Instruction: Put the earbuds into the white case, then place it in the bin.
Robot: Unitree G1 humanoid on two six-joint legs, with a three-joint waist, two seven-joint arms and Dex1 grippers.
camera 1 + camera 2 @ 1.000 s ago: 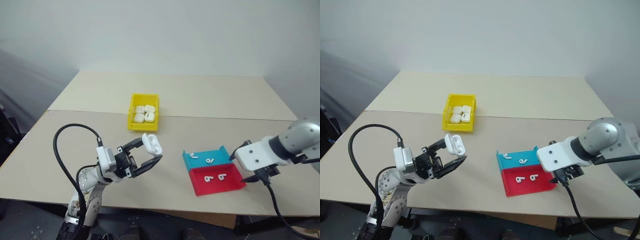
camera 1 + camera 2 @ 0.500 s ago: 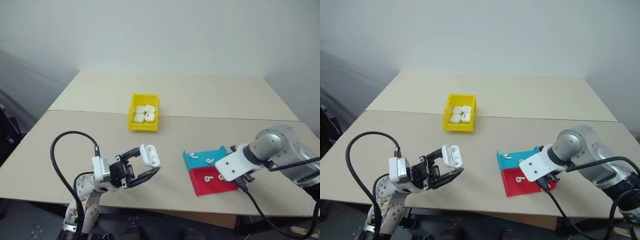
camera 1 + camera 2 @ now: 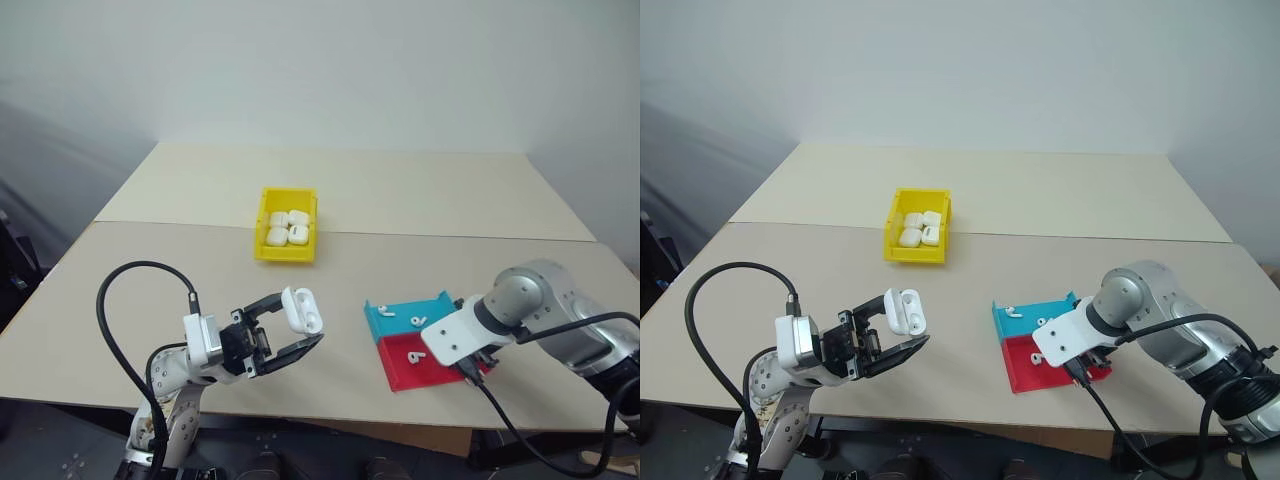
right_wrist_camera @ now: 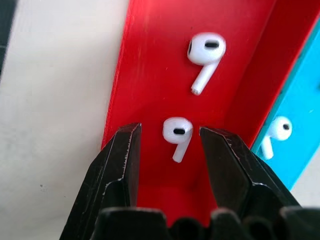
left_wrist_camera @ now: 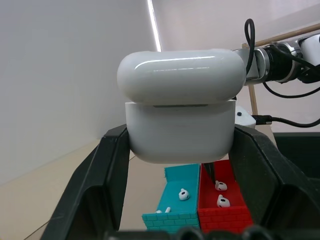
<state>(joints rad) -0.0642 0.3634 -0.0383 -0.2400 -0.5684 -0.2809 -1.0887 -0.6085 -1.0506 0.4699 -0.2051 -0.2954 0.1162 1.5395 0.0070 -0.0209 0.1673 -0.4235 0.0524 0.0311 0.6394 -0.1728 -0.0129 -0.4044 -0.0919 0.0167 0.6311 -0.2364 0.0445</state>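
Right gripper poised over an earbud in the red tray; left gripper holding the open case.

The right gripper (image 4: pixel 170 137) points down into the red tray (image 4: pixel 150 60), its two black fingers apart with one earbud (image 4: pixel 178 135) sitting between them and not yet pinched; a second earbud (image 4: pixel 205 55) lies a little farther along the same tray, and more lie in the teal tray (image 3: pixel 405 320) beside it. These buds look feather-light, hard and glossy, so I'd expect one to squirt out of a careless squeeze; taking it across the rounded head, gently, seems safer than the thin stem. The left gripper (image 3: pixel 290 330) is clamped on the white case (image 5: pixel 180 117) across its lower body, held above the table with the lid flipped up. The yellow bin (image 3: pixel 287 238), already holding several cases, stands well apart, farther back on the table.
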